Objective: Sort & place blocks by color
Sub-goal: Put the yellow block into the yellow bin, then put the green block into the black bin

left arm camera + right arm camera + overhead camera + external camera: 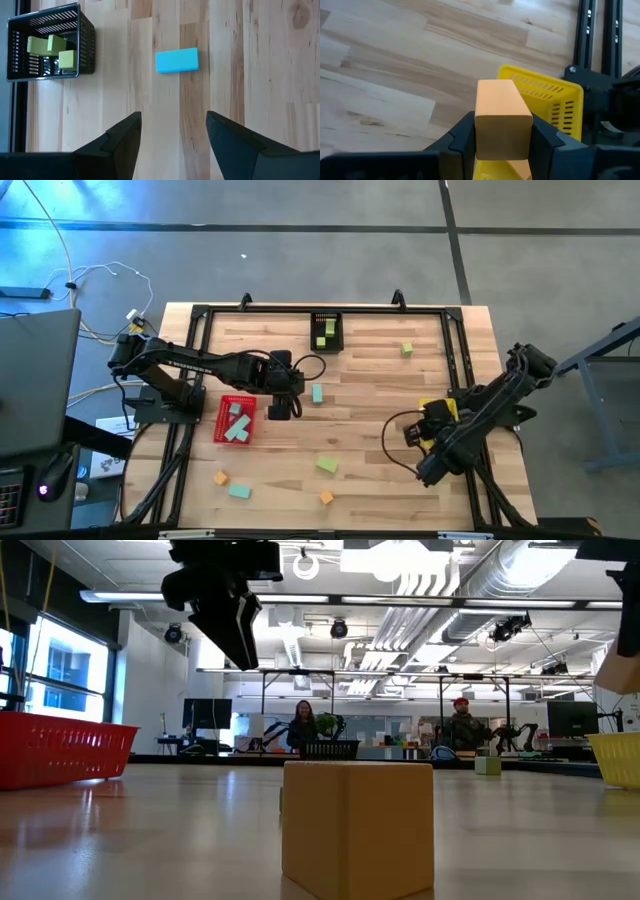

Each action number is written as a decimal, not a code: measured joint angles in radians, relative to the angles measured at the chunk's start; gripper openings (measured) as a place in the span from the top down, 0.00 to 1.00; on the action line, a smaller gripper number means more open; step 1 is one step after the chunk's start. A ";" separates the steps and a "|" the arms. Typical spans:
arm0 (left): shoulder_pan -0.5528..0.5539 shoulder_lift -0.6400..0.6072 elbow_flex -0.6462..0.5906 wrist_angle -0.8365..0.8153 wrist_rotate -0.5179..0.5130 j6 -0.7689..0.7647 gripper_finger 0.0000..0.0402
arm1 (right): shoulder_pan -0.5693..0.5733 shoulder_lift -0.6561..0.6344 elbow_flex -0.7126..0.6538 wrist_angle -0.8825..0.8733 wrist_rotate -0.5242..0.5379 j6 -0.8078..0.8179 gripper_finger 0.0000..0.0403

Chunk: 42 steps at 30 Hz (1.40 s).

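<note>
Hovering my left gripper [172,140] above the desk [380,390], I have the fingers [117,145] spread wide with nothing between them. The mint-teal bar [176,60] lies flat on the wood straight ahead of the gap, well clear of both fingertips. Its long axis runs across the line of my reach, the same way the gap runs, and it looks about as long as the gap is wide. I judge I must either turn the wrist a quarter turn to close on the narrow sides, or take it end to end with little room to spare.

In the high view this same bar [317,393] sits just right of my left gripper [281,402], near the centre of the frame. My left arm is plainly the nearer one. The red bin [236,420], already holding mint-teal blocks [238,427], lies just left of the gripper, so the carry would be short.

The black bin [47,45] with lime green blocks [50,50] stands at the upper left of the left wrist view, well apart from the bar.

My right gripper [502,135] is clenched on an orange block [501,120], held above the yellow bin [547,100] at the right side of the desk. Other blocks lie loose along the lower part of the high view, an orange cube [326,497] and a lime green one [327,465] among them.
</note>
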 joint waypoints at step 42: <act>0.000 0.000 0.000 -0.073 0.008 0.026 0.48 | -0.019 0.234 0.000 0.001 -0.101 0.057 0.43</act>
